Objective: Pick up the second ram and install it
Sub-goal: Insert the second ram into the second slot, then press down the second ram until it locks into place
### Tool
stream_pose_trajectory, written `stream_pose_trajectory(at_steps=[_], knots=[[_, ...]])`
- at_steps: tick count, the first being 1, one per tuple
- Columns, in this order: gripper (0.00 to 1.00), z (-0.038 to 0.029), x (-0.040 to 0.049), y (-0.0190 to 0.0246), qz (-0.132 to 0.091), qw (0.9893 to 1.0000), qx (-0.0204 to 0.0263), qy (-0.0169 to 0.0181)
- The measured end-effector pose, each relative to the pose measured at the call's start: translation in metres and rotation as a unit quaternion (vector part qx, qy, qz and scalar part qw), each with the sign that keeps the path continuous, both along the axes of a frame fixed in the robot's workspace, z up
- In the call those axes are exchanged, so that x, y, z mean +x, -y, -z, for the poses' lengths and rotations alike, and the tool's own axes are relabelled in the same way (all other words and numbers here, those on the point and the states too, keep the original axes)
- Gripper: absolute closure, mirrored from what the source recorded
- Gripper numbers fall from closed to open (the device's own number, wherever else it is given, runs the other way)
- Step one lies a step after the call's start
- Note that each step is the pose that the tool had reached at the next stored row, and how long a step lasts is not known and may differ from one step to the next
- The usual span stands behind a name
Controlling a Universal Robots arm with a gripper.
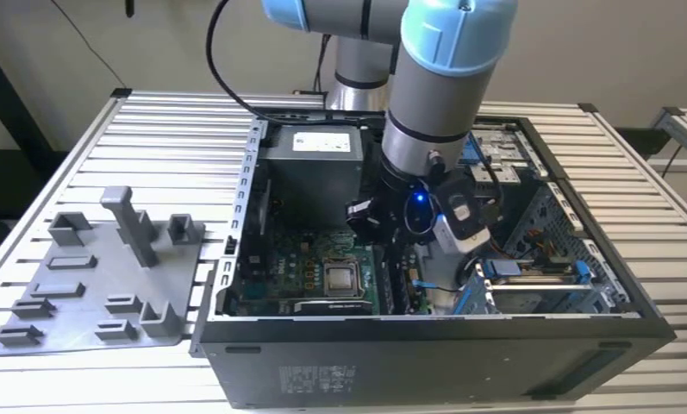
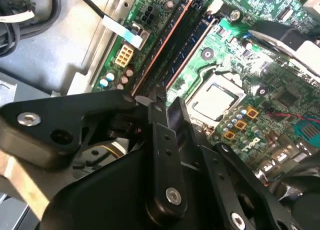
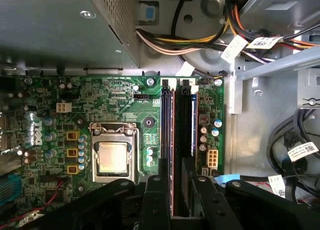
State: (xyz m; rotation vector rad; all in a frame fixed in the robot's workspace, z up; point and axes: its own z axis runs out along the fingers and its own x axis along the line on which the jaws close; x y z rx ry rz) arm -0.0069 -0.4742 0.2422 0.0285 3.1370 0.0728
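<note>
The second ram point(image 3: 183, 121) is a long dark stick lying along the memory slots to one side of the processor socket point(image 3: 113, 158). In the second wrist view the second ram point(image 2: 172, 42) runs away from the fingertips, with a coppery edge along it. My gripper point(image 3: 176, 192) is down inside the open computer case point(image 1: 435, 349), its two black fingers point(image 3: 156, 200) close together on the stick's near end. In the second wrist view the gripper point(image 2: 166, 109) sits right over the slots. In the exterior view the gripper point(image 1: 391, 259) is low over the motherboard.
A grey plastic tray point(image 1: 102, 285) with upright posts lies on the slatted table at the exterior view's left. The grey power-supply box point(image 1: 315, 172) sits at the case's back. Bundled cables point(image 3: 200, 37) and a drive cage point(image 1: 539, 276) crowd the side beyond the slots.
</note>
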Motion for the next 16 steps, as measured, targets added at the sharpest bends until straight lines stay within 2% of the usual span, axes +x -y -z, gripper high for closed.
stream_pose_trajectory(at_steps=[1,2,3,5,16], knots=[[0.81,0.0000,0.0000,0.0000,0.000,1.0000,0.0000,0.0000],[0.81,-0.0001,0.0000,0.0000,0.000,1.0000,-0.0001,0.0000],[0.87,-0.0001,0.0000,0.0000,0.000,1.0000,0.0000,0.0000],[0.89,-0.0001,0.0000,0.0000,0.000,1.0000,0.0000,0.0000],[0.89,-0.0001,0.0000,0.0000,0.000,1.0000,0.0002,0.0000]])
